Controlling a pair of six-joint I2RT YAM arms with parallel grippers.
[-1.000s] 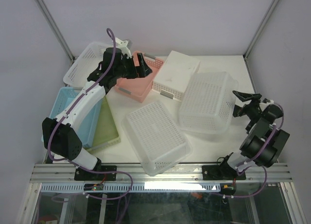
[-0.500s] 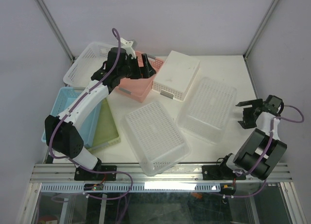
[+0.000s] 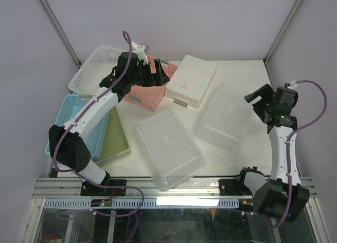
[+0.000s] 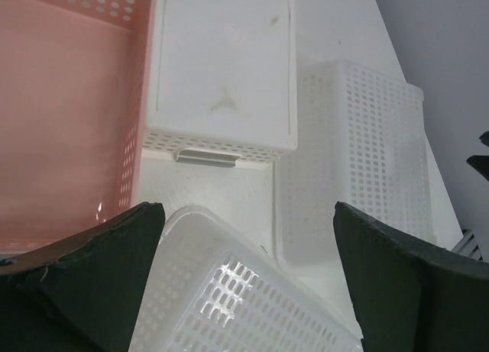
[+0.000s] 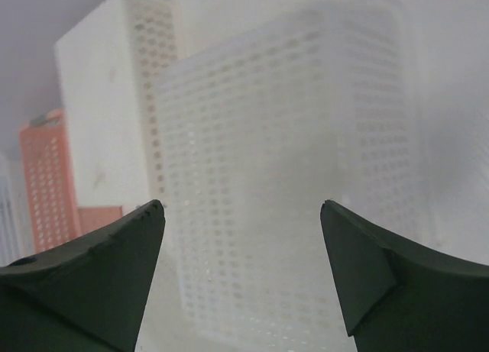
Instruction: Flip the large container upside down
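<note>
Translucent white mesh, nearest you: a spare basket [image 3: 168,148] lies by the arm bases.
Large container [image 3: 224,119]: it sits flat on the table right of centre, just beside that basket.
Its look: the perforated base seems to face up with the rim down, though the see-through plastic makes this hard to confirm.
Long axis: it runs near to far, leaning right at the far end.
Right gripper [image 5: 241,205]: your closer arm. The jaws are wide and empty by the far right corner, with the container to the fingers' left.
Left gripper [image 4: 246,207]: it is fully spread and empty over the pink basket [image 3: 150,90], well apart.
</note>
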